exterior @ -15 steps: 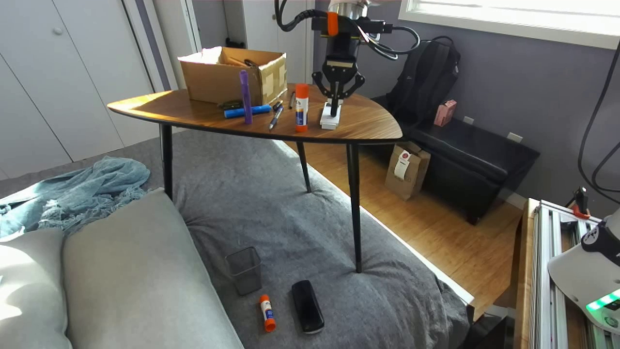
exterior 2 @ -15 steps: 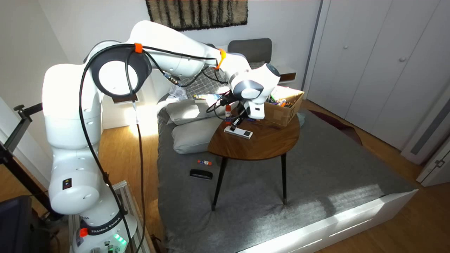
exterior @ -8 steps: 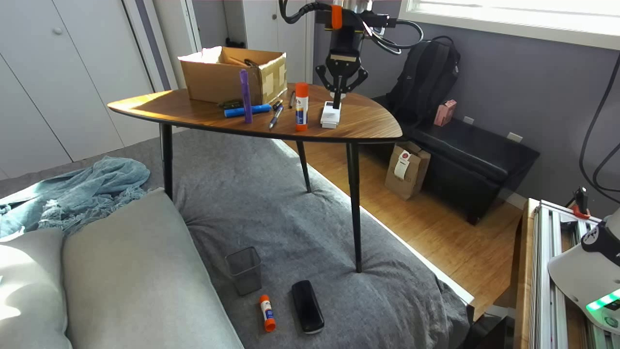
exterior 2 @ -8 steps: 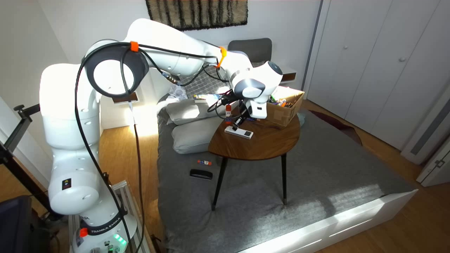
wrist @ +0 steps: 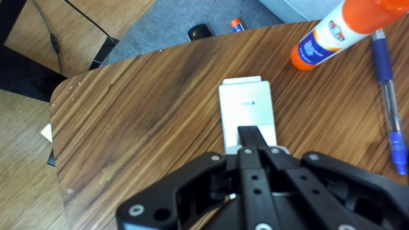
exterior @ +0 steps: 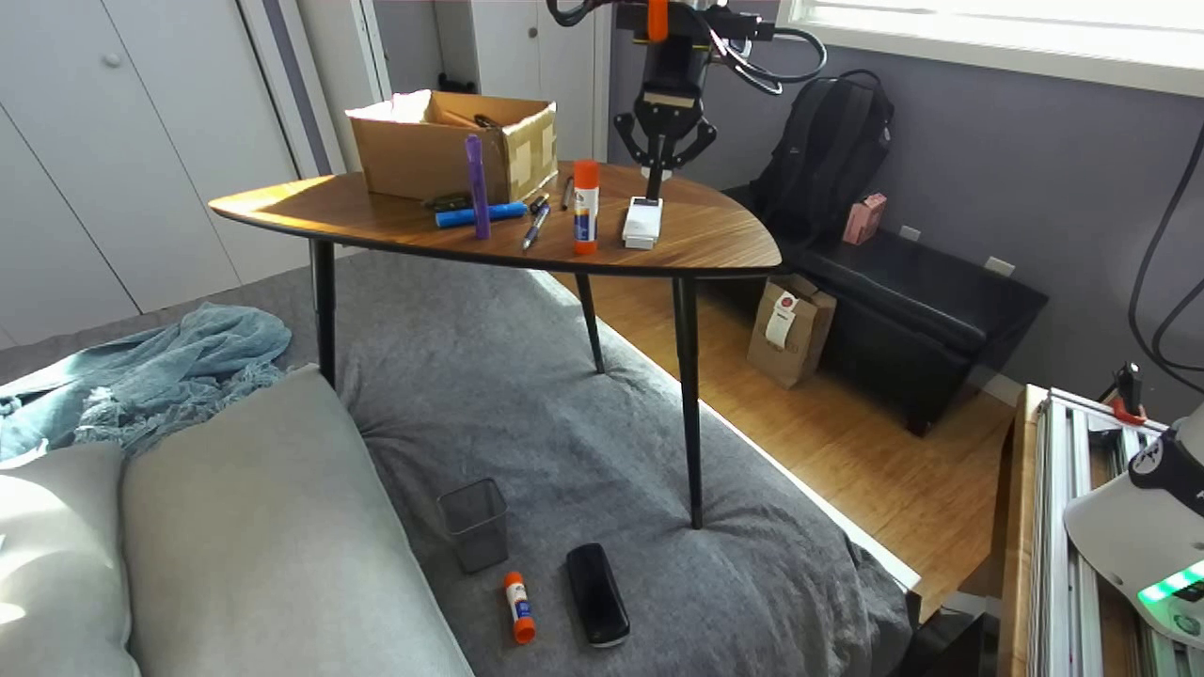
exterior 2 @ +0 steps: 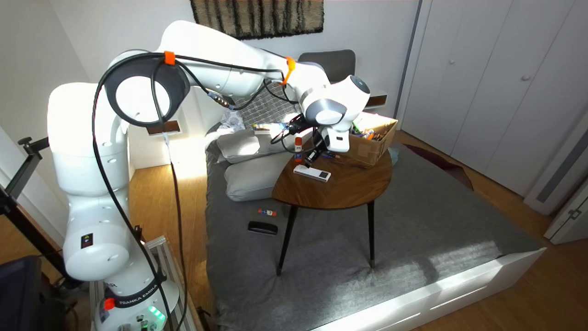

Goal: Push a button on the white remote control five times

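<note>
My wrist view has wooden table (wrist: 127, 121) off to the left, then the white remote control (wrist: 247, 110) lying flat on it mid-view, with my gripper (wrist: 250, 128) pointing down over it. Jaws are pinched together into one narrow tip, nothing between them that I can see. Looks like the tip sits just above the case, but from this end of the link I can't say if it's touching, and I can't make out the button.

For the pressing, I'd keep it narrow, come straight down, stop as soon as the button gives, then lift only enough to let it pop back, same spot all five times. Go in at an angle and I'd bet the remote skids on that smooth-looking top.

Materials, same direction: streaky brown grain with a rounded corner, then a thin pale slab, plastic by the look of it, with a seam across and a tiny printed logo. In an exterior view there's a dark square (exterior 2: 324, 174) at its end. Next is the standing glue stick (wrist: 338, 36), a fat orange-and-white cylinder, and far right a slim pen (wrist: 390, 100) with a see-through barrel and blue grip.
</note>
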### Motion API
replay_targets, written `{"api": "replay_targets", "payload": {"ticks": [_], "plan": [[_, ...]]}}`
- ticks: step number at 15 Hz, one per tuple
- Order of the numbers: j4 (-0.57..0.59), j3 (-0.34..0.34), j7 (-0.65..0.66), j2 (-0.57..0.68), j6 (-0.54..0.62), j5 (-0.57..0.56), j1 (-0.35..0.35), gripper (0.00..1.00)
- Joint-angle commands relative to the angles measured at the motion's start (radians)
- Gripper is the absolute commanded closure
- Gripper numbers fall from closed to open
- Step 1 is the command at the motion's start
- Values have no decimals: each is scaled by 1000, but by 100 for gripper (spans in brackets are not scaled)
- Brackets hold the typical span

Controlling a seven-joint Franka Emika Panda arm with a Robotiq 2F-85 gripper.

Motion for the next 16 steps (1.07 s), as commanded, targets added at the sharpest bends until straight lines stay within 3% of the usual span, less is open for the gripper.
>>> {"api": "replay_targets", "payload": {"ticks": [1,16], "plan": [[-20,5,-4,-17,1,38,-3,100],[2,7,14,40,-18,40,4,100]]}}
